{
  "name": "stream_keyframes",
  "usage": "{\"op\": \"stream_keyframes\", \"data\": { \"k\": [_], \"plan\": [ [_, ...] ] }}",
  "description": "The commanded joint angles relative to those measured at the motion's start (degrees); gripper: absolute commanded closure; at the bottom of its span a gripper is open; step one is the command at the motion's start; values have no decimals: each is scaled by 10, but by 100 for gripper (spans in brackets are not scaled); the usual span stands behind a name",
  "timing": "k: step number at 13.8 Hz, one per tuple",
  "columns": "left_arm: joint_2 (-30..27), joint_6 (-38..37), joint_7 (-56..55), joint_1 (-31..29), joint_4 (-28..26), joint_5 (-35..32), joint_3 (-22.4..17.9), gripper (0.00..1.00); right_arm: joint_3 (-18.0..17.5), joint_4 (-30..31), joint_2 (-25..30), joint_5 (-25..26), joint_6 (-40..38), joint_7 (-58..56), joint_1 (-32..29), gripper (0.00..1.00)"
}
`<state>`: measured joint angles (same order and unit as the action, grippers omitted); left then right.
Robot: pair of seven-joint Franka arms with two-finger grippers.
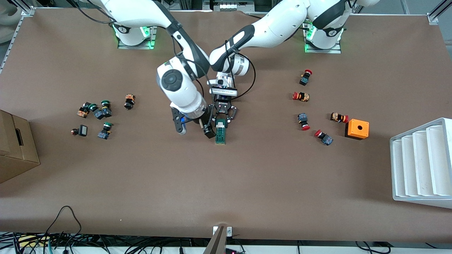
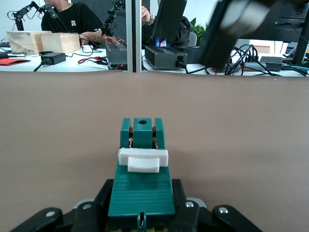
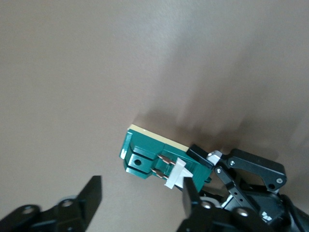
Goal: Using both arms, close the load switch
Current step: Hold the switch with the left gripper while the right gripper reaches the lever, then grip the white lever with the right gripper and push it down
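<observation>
The load switch (image 1: 220, 133) is a narrow dark-green block lying on the brown table near its middle. My left gripper (image 1: 221, 116) is shut on the end of the load switch (image 2: 141, 188) that lies farther from the front camera, one black finger on each side. Its white tab (image 2: 143, 160) sits across the top, just ahead of the fingers. My right gripper (image 1: 194, 127) hangs open above the load switch (image 3: 152, 157). One of its fingertips (image 3: 189, 189) is close to the white tab (image 3: 176, 173); the other stands well apart.
Several red-capped push buttons (image 1: 302, 96) and an orange box (image 1: 357, 129) lie toward the left arm's end, with a white ribbed tray (image 1: 420, 162) at that edge. Green-capped buttons (image 1: 100, 112) and a cardboard box (image 1: 16, 148) lie toward the right arm's end.
</observation>
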<state>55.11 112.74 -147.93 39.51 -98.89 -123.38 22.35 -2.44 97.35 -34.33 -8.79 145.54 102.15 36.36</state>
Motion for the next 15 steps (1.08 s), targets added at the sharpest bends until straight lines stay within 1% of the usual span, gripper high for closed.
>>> {"op": "stream_keyframes", "data": {
  "k": [1, 2, 3, 4, 6, 7, 10, 15],
  "plan": [
    [11, 11, -12, 7, 19, -14, -2, 47, 4, 3, -15, 19, 27, 38, 18, 33],
    [11, 11, -12, 7, 19, -14, -1, 47, 4, 2, -19, 19, 28, 39, 20, 37],
    [11, 11, -12, 7, 19, -14, -2, 47, 4, 2, -21, 19, 28, 45, 25, 38],
    [11, 11, -12, 7, 19, -14, -1, 47, 4, 0, -22, 20, 28, 52, 27, 41],
    [11, 11, -12, 7, 19, -14, -1, 47, 4, 2, -22, 32, 31, 65, 33, 42],
    [11, 11, -13, 7, 19, -14, -2, 47, 4, 2, -26, 38, 31, 72, 34, 46],
    [11, 11, -14, 7, 19, -14, -1, 47, 4, 2, -35, 50, 34, 83, 39, 47],
    [15, 11, -15, 7, 20, -16, -2, 47, 3, 6, -35, 52, 33, 91, 40, 48]
  ]
}}
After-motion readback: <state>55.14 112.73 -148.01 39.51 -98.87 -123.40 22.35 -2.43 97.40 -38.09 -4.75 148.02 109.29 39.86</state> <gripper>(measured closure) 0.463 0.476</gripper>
